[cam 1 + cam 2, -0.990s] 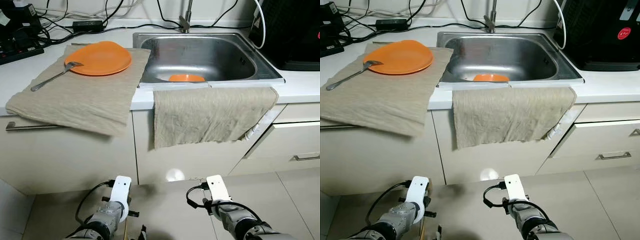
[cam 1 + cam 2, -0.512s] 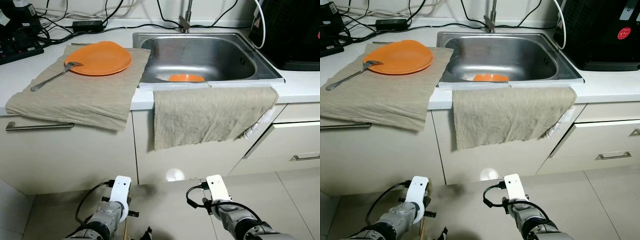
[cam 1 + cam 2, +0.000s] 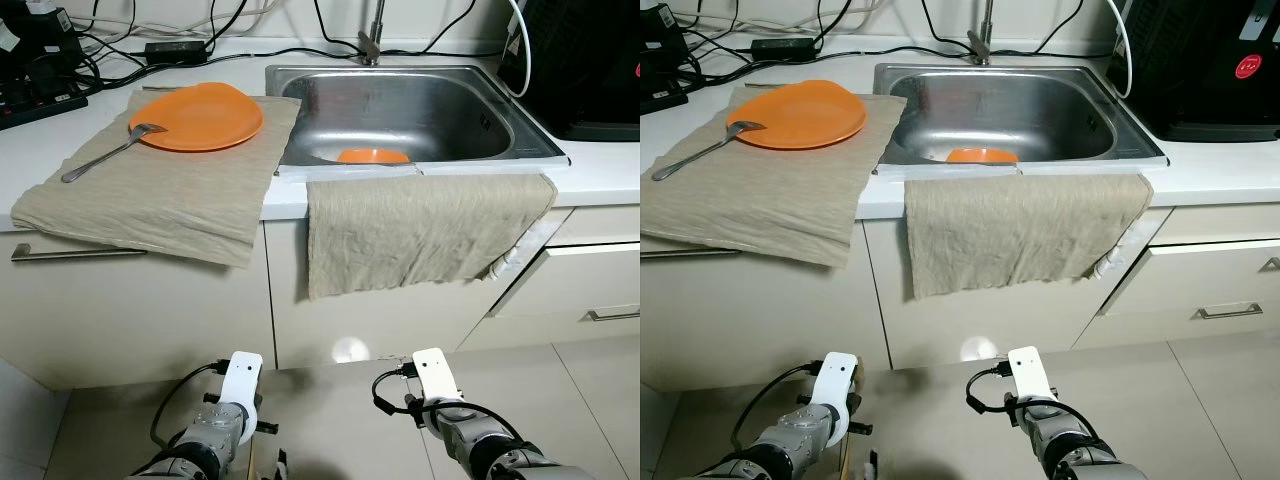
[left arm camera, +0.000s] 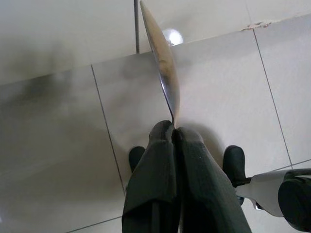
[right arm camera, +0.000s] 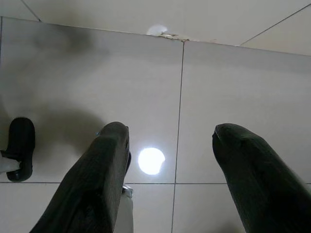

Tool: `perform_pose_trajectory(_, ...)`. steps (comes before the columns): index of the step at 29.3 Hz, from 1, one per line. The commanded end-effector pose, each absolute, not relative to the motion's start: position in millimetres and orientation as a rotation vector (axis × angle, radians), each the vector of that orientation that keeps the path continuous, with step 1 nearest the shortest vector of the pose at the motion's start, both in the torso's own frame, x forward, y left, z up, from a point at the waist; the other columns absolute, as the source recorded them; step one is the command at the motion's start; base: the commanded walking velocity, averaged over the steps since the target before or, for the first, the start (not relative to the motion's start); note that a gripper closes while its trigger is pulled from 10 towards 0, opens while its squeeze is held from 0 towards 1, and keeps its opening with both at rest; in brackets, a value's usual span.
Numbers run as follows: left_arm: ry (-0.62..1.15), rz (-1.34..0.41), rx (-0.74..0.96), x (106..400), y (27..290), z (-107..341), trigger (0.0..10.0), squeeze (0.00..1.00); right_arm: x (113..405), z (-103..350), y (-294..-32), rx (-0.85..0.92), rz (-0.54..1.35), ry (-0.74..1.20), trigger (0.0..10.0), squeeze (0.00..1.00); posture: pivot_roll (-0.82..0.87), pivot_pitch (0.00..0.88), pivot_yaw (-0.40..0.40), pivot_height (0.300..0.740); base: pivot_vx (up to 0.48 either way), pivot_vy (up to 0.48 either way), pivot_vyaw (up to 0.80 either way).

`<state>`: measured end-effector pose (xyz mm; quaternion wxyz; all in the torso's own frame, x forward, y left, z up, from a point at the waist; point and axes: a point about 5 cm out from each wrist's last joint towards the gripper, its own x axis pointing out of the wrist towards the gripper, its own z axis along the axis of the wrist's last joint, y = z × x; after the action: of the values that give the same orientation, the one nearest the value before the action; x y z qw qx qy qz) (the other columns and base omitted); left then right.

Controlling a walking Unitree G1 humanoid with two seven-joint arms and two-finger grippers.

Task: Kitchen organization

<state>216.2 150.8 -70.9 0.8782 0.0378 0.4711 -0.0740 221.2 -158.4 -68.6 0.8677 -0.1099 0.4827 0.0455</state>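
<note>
Left pincer hangs low, clamped on a spoon; right pincer gapes empty. Next, probably lift it to the surface.

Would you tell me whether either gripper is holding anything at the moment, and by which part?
The left gripper is shut on a metal spoon, pinching its neck, bowl pointing away over the floor. The right gripper is open and holds nothing.
</note>
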Motion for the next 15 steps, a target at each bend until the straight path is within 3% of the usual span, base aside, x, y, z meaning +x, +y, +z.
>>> perform_pose_trajectory(1, 1.002, -0.168, 0.097, 214.7, 148.8, -72.0, 10.0, 0.00, 225.7, -65.7, -161.5, -0.247, 0.095, 1.002, 10.0, 0.00, 0.08, 0.000, -0.034, 0.740, 0.000, 0.000, 0.00)
perform_pose_trajectory(15, 1.008, -0.173, 0.105, 210.5, 150.1, -74.3, 10.0, 0.00, 221.6, -68.2, -160.6, -0.243, 0.092, 1.010, 10.0, 0.00, 0.07, 0.000, -0.034, 0.740, 0.000, 0.000, 0.00)
